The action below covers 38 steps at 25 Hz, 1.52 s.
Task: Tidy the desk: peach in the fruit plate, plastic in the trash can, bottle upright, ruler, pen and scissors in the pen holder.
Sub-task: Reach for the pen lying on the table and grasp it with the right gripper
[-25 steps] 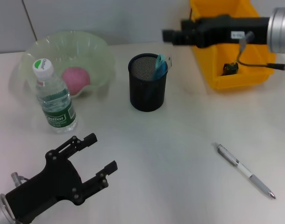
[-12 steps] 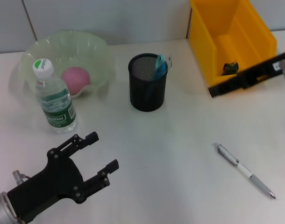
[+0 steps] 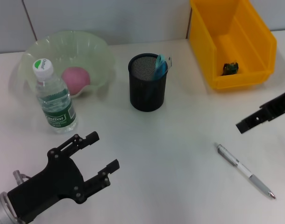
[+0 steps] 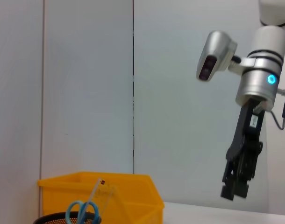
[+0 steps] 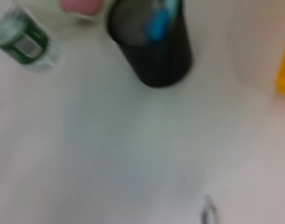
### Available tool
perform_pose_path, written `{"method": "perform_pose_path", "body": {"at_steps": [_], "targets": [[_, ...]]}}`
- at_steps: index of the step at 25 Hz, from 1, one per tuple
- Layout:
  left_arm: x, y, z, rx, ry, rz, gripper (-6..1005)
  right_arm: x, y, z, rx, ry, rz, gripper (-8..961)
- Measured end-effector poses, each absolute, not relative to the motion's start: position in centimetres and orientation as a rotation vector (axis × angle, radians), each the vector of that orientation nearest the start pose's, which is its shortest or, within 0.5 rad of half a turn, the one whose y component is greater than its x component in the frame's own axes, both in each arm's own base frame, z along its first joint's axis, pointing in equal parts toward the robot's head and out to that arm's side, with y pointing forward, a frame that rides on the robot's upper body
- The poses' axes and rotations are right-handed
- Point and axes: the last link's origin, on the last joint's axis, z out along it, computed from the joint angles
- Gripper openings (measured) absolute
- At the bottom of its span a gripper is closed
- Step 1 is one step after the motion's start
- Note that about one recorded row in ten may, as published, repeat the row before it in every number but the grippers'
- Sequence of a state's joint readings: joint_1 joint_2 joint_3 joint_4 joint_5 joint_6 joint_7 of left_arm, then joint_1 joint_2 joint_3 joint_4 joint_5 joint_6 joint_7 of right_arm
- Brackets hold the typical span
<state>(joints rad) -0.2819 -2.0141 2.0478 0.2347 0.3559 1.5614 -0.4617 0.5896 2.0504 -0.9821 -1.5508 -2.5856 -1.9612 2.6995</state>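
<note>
While the head view lays out the whole desk, each wrist camera adds its own bit, so here goes:

Head view only: pen lying flat on the white desk, well apart from the black mesh pen holder; peach sitting in the pale green fruit plate; bottle standing upright just in front of that plate.

Trash can: yellow bin at the far right, with a small dark scrap lying inside it.

Left wrist view only: right arm seen side-on, hanging nose-down over the desk, with a blue light glowing on its wrist; blue scissors handles and a clear ruler poke out of the holder.

Right wrist view: pretty smeared, but it catches the holder, the bottle, the peach and the tip of the pen.

Change from earlier: a second ago the right arm was stretched across above the bin, half a second ago it was at the bin's front edge, now it's out over open desk between the bin and the pen. Nothing else has shifted.

Left gripper: parked low at the near left, jaws spread wide, holding nothing, touching nothing.

Right gripper: above the desk near the pen, not touching it; its jaws stand open.
</note>
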Motion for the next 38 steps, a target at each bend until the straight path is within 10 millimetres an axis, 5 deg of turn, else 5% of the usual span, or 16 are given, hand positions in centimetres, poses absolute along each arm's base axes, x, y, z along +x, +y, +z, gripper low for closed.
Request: {"method": "perform_pose_path", "body": {"at_steps": [15, 38], "targets": [[-28.3, 22.4, -6.1, -2.420, -0.235, -1.087, 738, 20.8, 35.0, 5.4, -2.364, 1.410, -0.592, 680], [-28.5, 22.5, -6.0, -2.418, -0.243, -1.075, 738, 21.0, 36.3, 1.4, -2.375, 1.402, -0.716, 651]]}}
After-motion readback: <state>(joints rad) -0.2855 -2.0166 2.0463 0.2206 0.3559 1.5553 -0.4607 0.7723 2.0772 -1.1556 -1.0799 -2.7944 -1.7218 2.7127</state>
